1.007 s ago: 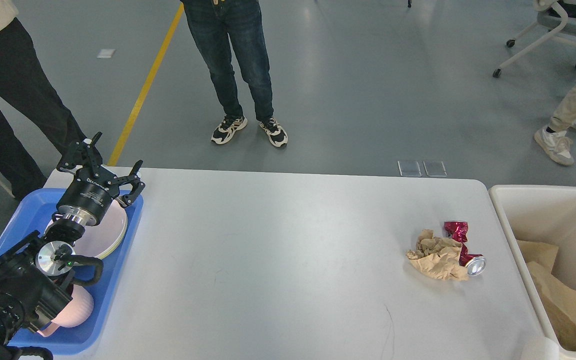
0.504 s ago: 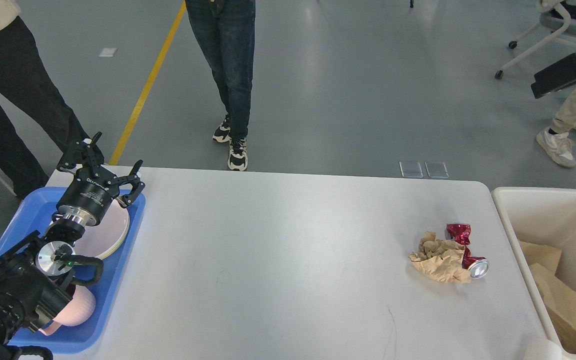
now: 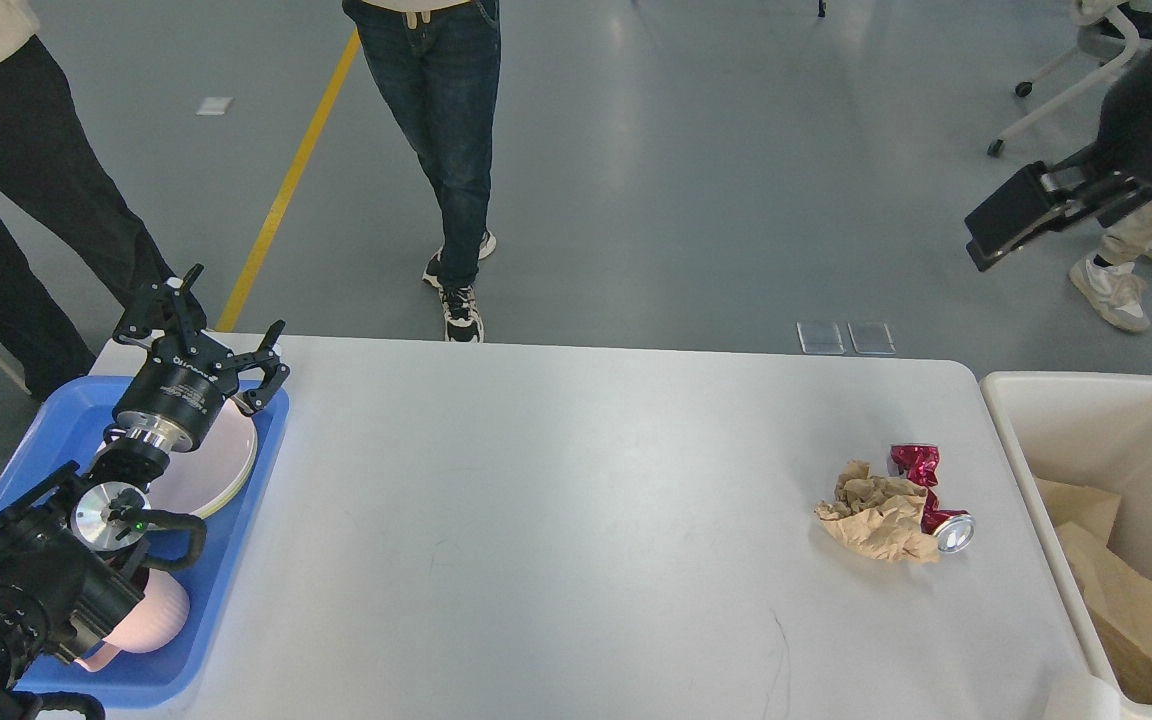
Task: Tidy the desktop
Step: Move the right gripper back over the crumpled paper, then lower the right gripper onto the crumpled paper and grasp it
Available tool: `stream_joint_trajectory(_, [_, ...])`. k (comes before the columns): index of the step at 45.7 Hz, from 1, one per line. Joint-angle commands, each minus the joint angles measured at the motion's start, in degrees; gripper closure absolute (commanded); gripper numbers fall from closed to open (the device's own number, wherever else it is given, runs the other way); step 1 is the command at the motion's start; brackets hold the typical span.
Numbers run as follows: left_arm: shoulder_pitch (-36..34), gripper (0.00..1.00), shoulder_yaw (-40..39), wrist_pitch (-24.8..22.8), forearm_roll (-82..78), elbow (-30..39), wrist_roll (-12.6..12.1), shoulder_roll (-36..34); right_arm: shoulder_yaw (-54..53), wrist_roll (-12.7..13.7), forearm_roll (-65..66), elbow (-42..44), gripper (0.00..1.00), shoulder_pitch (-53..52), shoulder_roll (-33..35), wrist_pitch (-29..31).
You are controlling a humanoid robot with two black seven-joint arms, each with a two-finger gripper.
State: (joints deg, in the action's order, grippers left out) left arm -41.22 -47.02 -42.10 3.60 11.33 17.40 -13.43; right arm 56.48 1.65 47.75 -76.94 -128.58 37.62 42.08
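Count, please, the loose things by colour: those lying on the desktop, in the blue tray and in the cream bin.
Brown: 2, crumpled paper on the desktop and paper in the cream bin
Red: 1, crushed can
Pink: 2, plate and cup in the blue tray
Total: 5

Glossy smooth desktop (image 3: 576,520), crumpled matt brown paper (image 3: 874,515), dented shiny red metal can (image 3: 926,490), blue plastic tray (image 3: 226,560)

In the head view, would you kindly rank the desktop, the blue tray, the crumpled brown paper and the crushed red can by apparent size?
1. desktop
2. blue tray
3. crumpled brown paper
4. crushed red can, though the paper partly covers it.
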Motion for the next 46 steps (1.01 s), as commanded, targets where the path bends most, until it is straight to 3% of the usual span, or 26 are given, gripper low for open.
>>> stream_joint_trajectory(1, [0.00, 0.00, 0.00, 0.01, 0.00, 0.01, 0.00, -0.01, 0.04, 1.34, 0.59, 5.74, 0.00, 16.40, 0.44, -13.14])
stream_joint_trajectory(8, [0.00, 0.00, 0.00, 0.01, 0.00, 0.01, 0.00, -0.01, -4.96, 1.42, -0.29, 7.15, 0.00, 31.44, -0.17, -22.91])
stream_joint_trajectory(17, [0.00, 0.00, 0.00, 0.01, 0.00, 0.01, 0.00, -0.01, -13.67, 1.42, -0.82, 15.14, 0.00, 47.09, -4.65, -25.91])
stream_joint_trajectory(31, [0.00, 0.00, 0.00, -0.08, 0.00, 0.01, 0.00, -0.01, -15.87, 1.42, -0.91, 23.23, 0.00, 57.29, -12.12, -30.13])
stream_joint_trajectory(46, [0.00, 0.00, 0.00, -0.08, 0.00, 0.01, 0.00, -0.01, -17.90, 1.34, -0.91, 29.73, 0.00, 64.41, -15.38, -32.76])
